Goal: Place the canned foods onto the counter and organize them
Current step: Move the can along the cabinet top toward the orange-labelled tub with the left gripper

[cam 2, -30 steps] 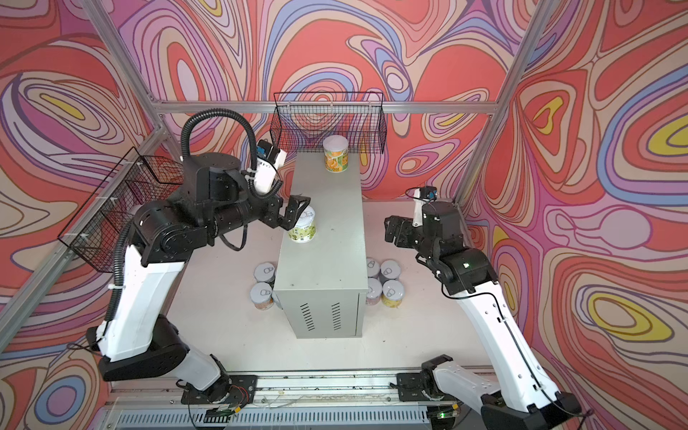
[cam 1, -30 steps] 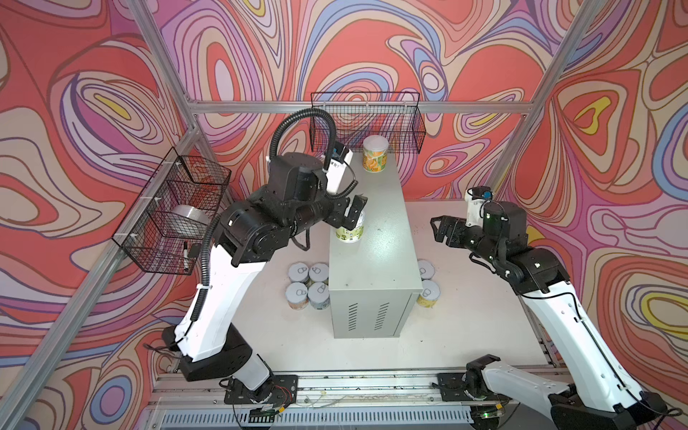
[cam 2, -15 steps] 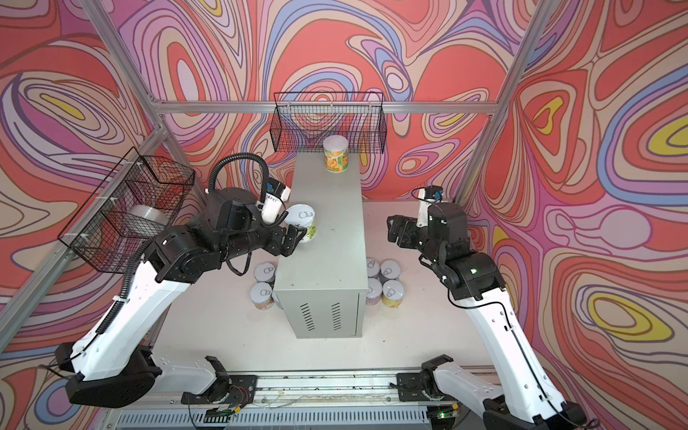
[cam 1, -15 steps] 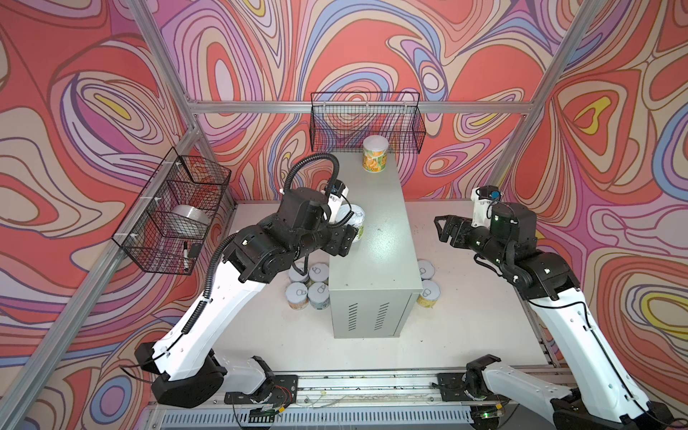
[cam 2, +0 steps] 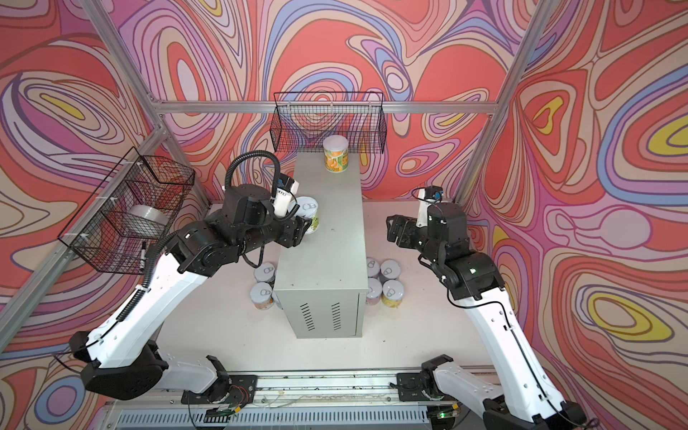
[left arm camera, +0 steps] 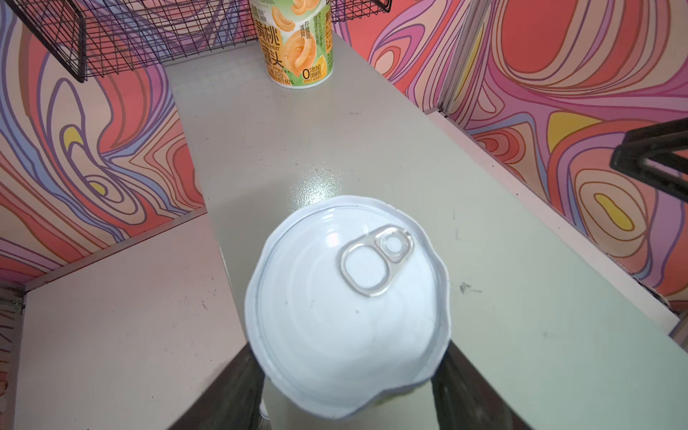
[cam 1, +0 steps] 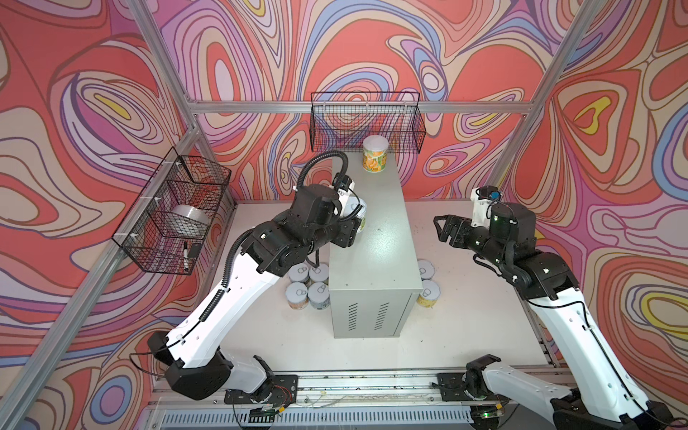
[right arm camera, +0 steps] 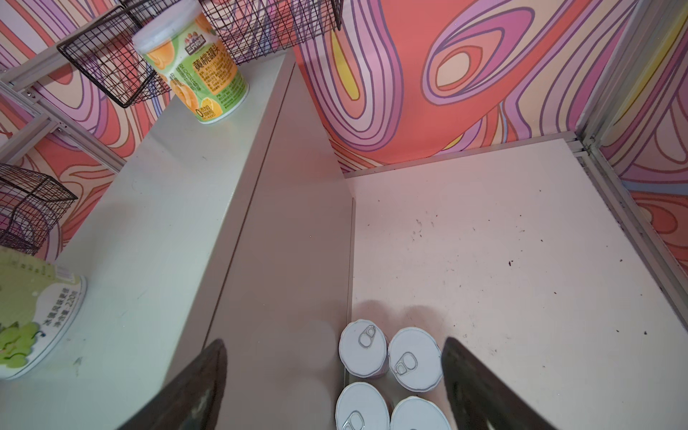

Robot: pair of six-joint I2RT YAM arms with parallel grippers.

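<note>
Standing on the tall grey desk (cam 1: 372,268), near its left edge, is an upright green-label tin (left arm camera: 350,298). The left fingers (cam 2: 304,226) are closed against both its sides. A peach tin (cam 1: 375,154) stands at the desk's far end. The right fingers (cam 1: 440,225) hang spread wide and empty, off to the right. On the white desk (cam 1: 476,316) below, a group of four tins (cam 1: 298,292) sits beside the grey desk's left side and a second group of four (right arm camera: 413,357) beside its right.
</note>
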